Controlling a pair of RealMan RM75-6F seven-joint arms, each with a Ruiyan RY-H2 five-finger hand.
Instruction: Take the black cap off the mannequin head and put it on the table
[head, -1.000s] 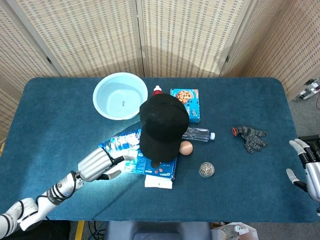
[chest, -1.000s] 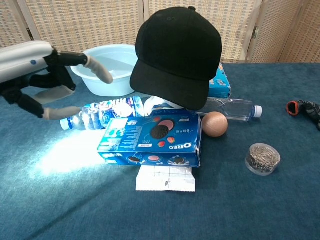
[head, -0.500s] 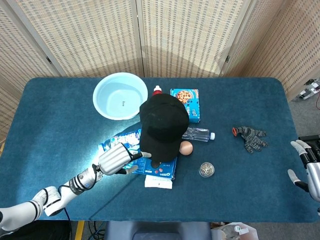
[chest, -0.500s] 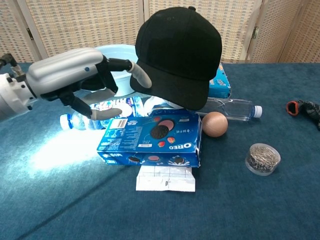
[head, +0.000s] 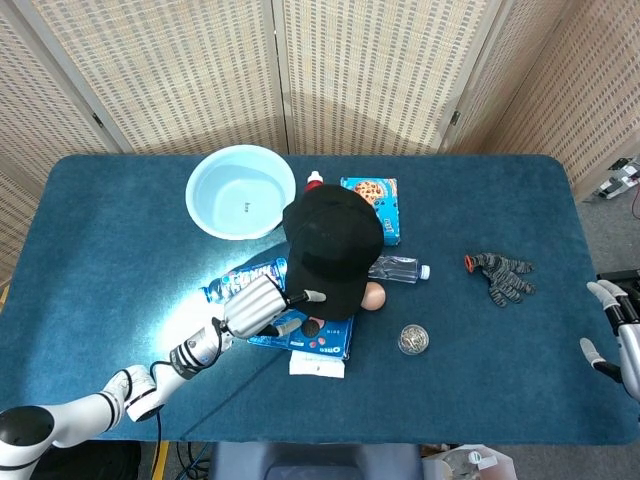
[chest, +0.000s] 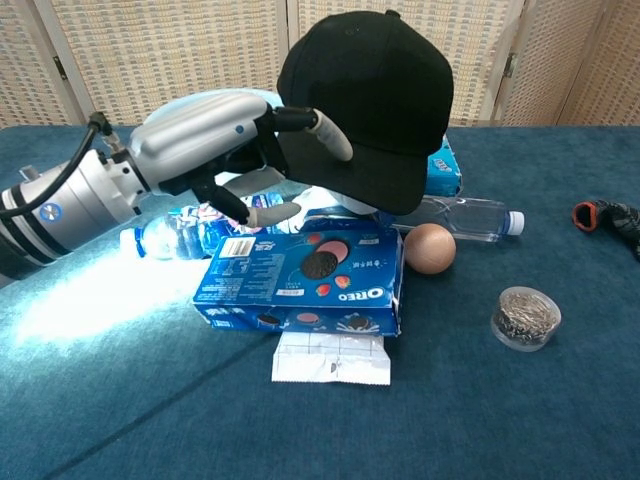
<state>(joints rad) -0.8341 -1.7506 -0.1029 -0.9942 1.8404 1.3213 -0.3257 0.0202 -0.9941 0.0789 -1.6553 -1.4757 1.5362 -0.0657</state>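
The black cap sits on the mannequin head, of which only a bit of white shows under the rim. From above, the black cap is at the table's middle. My left hand is at the cap's left side. One finger lies over the brim and the thumb is below the rim, with a wide gap between them. The left hand also shows from above. My right hand hangs open off the table's right edge, holding nothing.
An Oreo box and a white packet lie in front of the cap. A water bottle, a brown egg, a clip tub and a glove are to the right. A blue basin stands behind.
My left arm has reached right from the table's left side, up to the cap. Its fingers now straddle the rim. The cap has shifted slightly right. The right hand barely moved.
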